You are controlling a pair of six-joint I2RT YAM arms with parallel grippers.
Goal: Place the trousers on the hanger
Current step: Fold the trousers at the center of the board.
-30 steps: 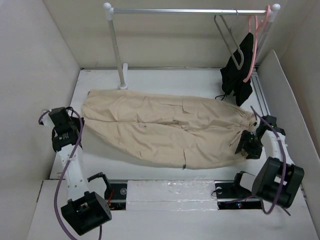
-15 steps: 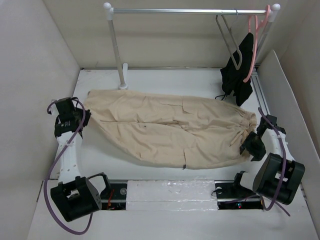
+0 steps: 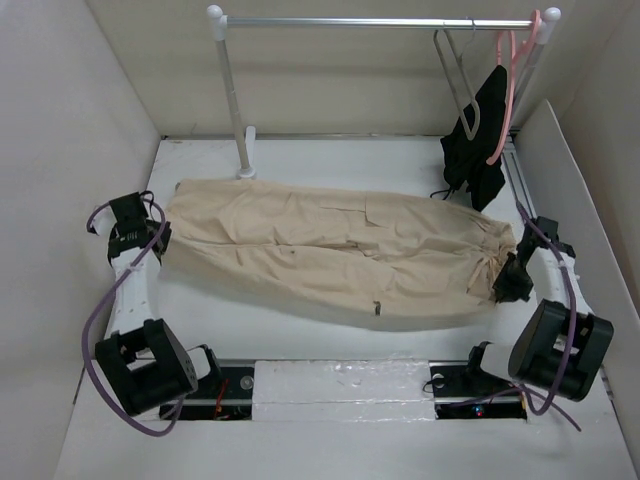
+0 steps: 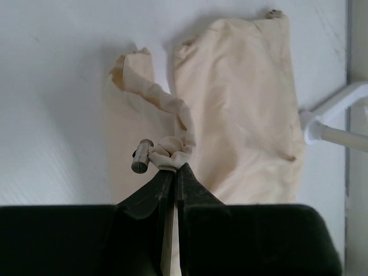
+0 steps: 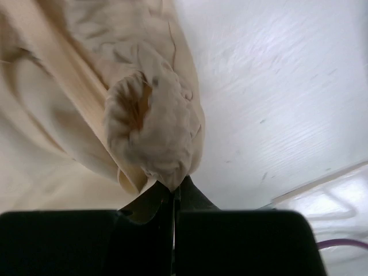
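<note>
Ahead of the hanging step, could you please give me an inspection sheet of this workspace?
Surface: white table, no spills seen.
Job's things: beige trousers spread out with the near leg held up, legs to the left, waist to the right; wire hanger hanging bare on the clothes rail.
Clutter: black garment on a pink hanger.
Jaws: left jaws shut on a leg hem; right jaws shut on the waistband.
Cables: purple cables loop beside both arms.
Surroundings: white panel walls; nothing else seen.
</note>
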